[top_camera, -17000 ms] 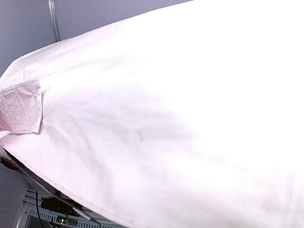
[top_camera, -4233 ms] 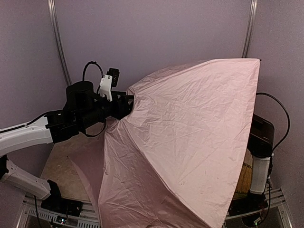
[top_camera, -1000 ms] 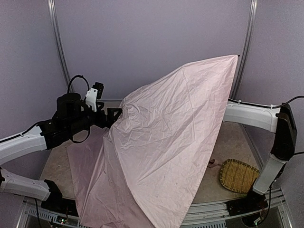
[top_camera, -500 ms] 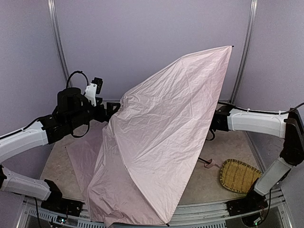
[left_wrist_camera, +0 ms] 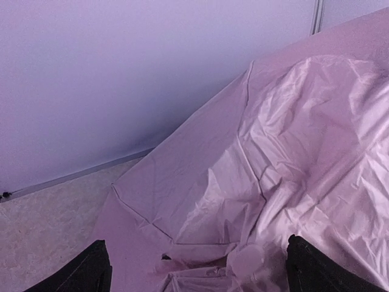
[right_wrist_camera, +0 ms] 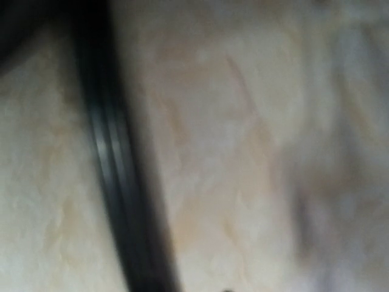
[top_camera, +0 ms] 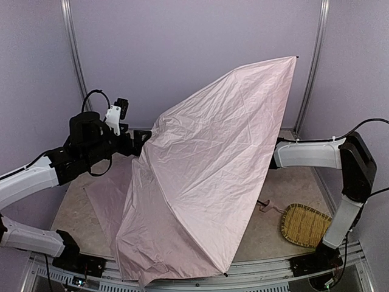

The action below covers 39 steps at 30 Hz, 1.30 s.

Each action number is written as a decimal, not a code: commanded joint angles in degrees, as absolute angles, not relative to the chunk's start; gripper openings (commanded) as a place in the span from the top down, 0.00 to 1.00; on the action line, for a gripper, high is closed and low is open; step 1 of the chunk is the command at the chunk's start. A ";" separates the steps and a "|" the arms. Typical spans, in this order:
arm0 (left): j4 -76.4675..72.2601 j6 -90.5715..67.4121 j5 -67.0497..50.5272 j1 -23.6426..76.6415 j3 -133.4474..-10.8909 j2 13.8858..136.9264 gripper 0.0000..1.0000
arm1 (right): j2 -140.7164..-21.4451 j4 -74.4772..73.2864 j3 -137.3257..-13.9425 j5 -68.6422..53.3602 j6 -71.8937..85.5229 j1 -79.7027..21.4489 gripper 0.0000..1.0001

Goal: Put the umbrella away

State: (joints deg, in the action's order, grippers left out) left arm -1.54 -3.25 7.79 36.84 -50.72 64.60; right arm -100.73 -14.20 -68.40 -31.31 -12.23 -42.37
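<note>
change: your right arm [top_camera: 307,155] drew its elbow leftward | umbrella [top_camera: 206,176] stood open, tilted on the tabletop [top_camera: 295,182] | left end effector [left_wrist_camera: 197,255] gaped wide at its crown | right end effector hid behind the canopy, state untellable

The open umbrella [top_camera: 206,176] fills the middle of the table [top_camera: 298,188]; room beside the woven tray [top_camera: 306,224] seems passable.

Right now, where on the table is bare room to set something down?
Bare table lies between the umbrella and the woven tray, and beneath the right arm. A smaller patch sits beside the left arm. Centre and front are covered by fabric.
</note>
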 commanded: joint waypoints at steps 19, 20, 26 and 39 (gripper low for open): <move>7.91 -11.77 31.85 48.52 -47.39 28.84 0.14 | -97.03 2.22 -85.36 -0.63 19.44 -45.24 1.00; 7.01 -11.11 32.58 50.19 -46.30 28.20 0.14 | -97.11 3.24 -85.64 1.43 19.73 -45.63 1.00; 3.42 -11.92 31.28 58.17 -40.81 35.11 0.17 | -97.91 7.76 -88.24 11.85 21.12 -48.71 1.00; -33.74 -10.42 1.46 62.43 -34.93 65.92 0.03 | -94.19 31.11 -76.25 15.81 25.74 -55.96 1.00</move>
State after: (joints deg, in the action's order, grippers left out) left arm -19.88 -10.20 14.96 62.83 -31.83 59.59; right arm -97.86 14.92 -80.20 15.14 23.03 -54.94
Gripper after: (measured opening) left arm 0.962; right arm 0.071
